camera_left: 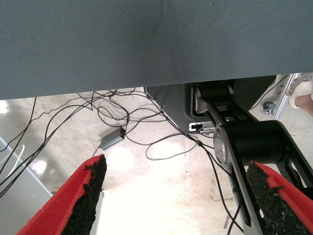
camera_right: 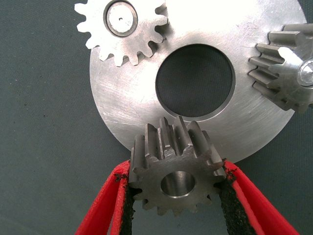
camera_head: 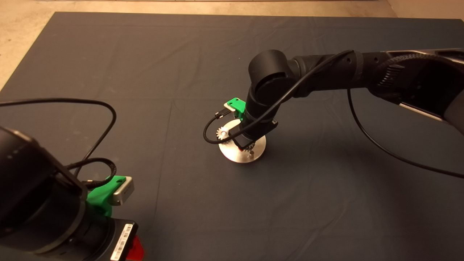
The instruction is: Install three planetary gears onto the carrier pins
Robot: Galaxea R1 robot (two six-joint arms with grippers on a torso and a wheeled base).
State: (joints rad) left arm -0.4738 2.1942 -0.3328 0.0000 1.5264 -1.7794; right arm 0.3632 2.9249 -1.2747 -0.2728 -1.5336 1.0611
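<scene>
Planetary gear [camera_right: 178,181] (third) pinched by right gripper [camera_right: 176,188] above disc [camera_right: 127,122].

The head camera looks down from above on the dark mat [camera_head: 108,72], taking in both arms from some way off. The right wrist camera sits very close over the disc [camera_right: 127,122], facing straight down; head and right wrist views share that disc [camera_head: 232,154]. The left wrist camera faces past the mat's edge to the floor [camera_left: 156,196].
</scene>
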